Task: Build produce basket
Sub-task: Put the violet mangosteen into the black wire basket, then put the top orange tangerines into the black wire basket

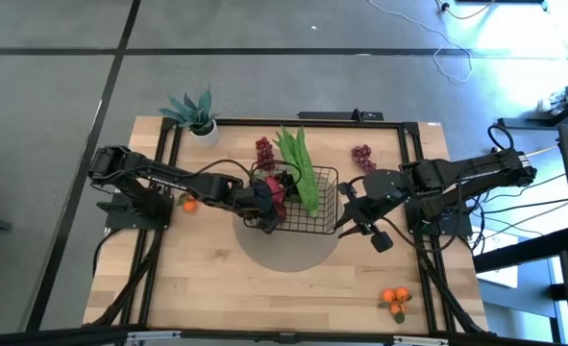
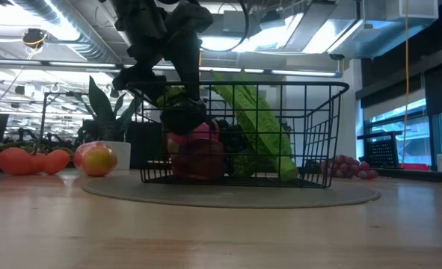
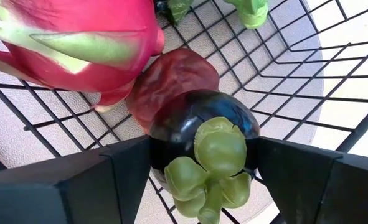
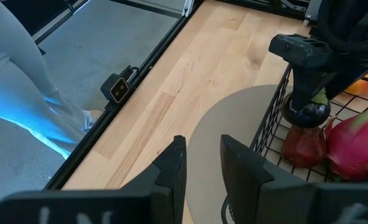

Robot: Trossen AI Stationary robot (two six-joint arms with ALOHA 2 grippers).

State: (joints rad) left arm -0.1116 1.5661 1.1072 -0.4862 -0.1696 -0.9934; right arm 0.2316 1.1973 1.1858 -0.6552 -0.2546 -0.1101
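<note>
From my remote station I see first the near part of the desk [image 1: 216, 288], where a small group of oranges [image 1: 395, 299] lies close to the front right corner. A little farther in, a round grey mat [image 1: 288, 252] carries the basket [image 1: 324, 223], which stands about in the middle of the desk. The left gripper [image 3: 202, 163] is down inside the basket on its left side, and its fingers [image 3: 118, 171] are closed on a dark eggplant [image 3: 202, 134] with a green stem cap, which sits between them. Just beside the eggplant lies a dark red fruit [image 3: 171, 81], and touching that one is the pink dragon fruit [image 3: 78, 43] with green scales. In the same basket the long green pods [image 1: 301, 168] lean against the far wall and stick out over the rim. The right gripper [image 1: 353, 213] is just outside the right wall of the basket, above the mat; its jaws stand with a narrow gap and hold nothing. To the left of the basket, under the left arm, an orange fruit [image 1: 188, 203] rests on the desk, and from the low camera I see also a red-yellow mango [image 2: 96, 159] on that side. Farther back, one bunch of red grapes [image 1: 264, 152] lies beside the pods and a second grape bunch [image 1: 362, 156] lies to the right of them. At the far left stands a spiky teal plant [image 1: 195, 111] in a white pot.
</note>
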